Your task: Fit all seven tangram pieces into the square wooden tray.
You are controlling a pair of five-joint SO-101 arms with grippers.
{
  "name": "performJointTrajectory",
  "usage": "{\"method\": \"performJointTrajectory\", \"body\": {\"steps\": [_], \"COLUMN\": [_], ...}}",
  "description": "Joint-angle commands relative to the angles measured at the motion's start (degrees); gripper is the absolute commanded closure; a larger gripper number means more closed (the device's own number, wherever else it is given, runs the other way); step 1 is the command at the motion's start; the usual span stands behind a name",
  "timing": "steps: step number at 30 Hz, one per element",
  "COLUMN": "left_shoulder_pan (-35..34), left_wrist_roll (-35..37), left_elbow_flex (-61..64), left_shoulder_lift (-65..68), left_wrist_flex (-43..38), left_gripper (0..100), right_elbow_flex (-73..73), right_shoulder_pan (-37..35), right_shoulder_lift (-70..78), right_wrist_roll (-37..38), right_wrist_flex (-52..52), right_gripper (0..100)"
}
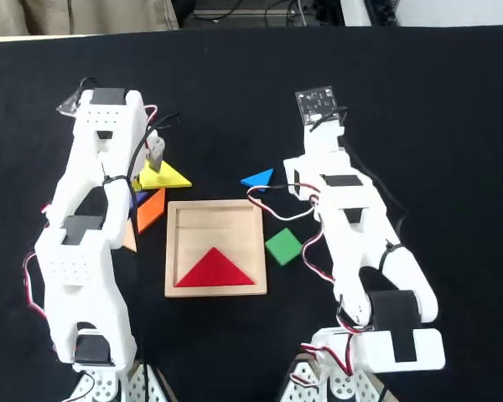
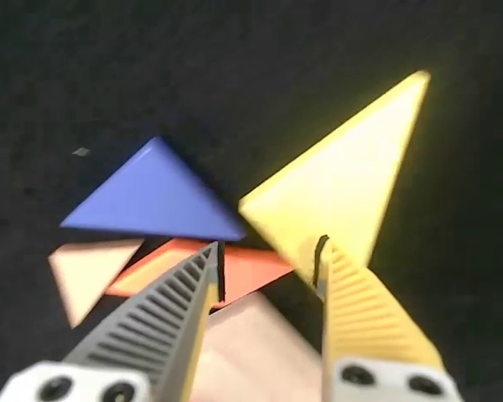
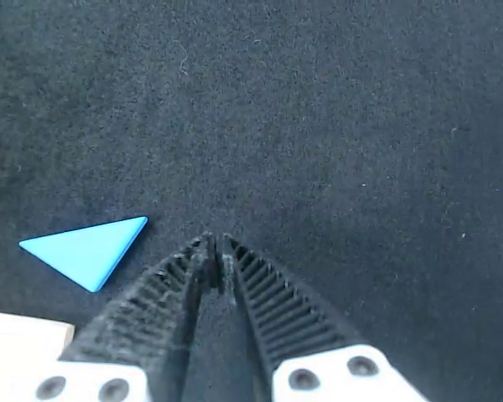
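My left jaws stand parted with a clear gap and hold nothing. Through that gap, in the left wrist view, I see part of an orange flat plastic piece [image 2: 243, 268] and a corner of the square wooden tray [image 2: 251, 352]. One finger tip [image 2: 323, 251] overlaps a corner of the big yellow plastic triangle [image 2: 335, 180]; I cannot tell whether it touches. A dark blue plastic triangle [image 2: 155, 197] lies just beside the yellow one, with a pale peach triangle [image 2: 84, 272] near it.

My right jaws are closed tip to tip on nothing, low over the black cloth worktop [image 3: 360, 126]. A light blue plastic triangle [image 3: 84, 249] lies just beside them.

From above, taking the tray [image 1: 215, 206] as the dial's centre, the yellow triangle [image 1: 163, 176] sits at 11 o'clock. The orange piece [image 1: 151, 208] lies at 10 o'clock, close to the tray's rim. The light blue triangle [image 1: 258, 177] is at 1 o'clock. A green plastic square [image 1: 283, 246] lies at 3 o'clock, just beside the rim.

Inside the tray a big red plastic triangle [image 1: 214, 270] lies flat on the 6 o'clock side, its long edge along that rim.
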Motion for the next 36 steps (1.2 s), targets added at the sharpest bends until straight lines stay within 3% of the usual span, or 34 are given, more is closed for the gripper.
{"method": "performJointTrajectory", "body": {"steps": [1,5,11,17,36], "left_shoulder_pan": [0.7,0.1,0.0,-0.2,-2.6], "left_wrist_roll": [0.4,-5.0,-5.1,-0.2,3.3], "left_elbow_flex": [-0.7,1.6,3.7,5.7,9.6], "left_shoulder_lift": [-0.5,-0.5,-0.5,-0.5,-0.6], "left_wrist_flex": [-5.5,-9.4,-9.2,-7.8,-7.6], "left_gripper": [80,80,79,64,66], "right_elbow_flex": [-2.8,-2.3,-2.2,-2.2,-2.1], "right_shoulder_pan": [0.3,-1.8,-2.6,-2.6,-2.6], "right_shoulder_lift": [0.0,0.1,0.1,0.1,0.1], "right_wrist_roll": [1.9,3.3,4.9,4.9,4.9], "right_wrist_flex": [-0.9,-0.6,0.0,0.0,-0.1], "right_gripper": [98.7,98.7,98.7,98.7,98.7]}}
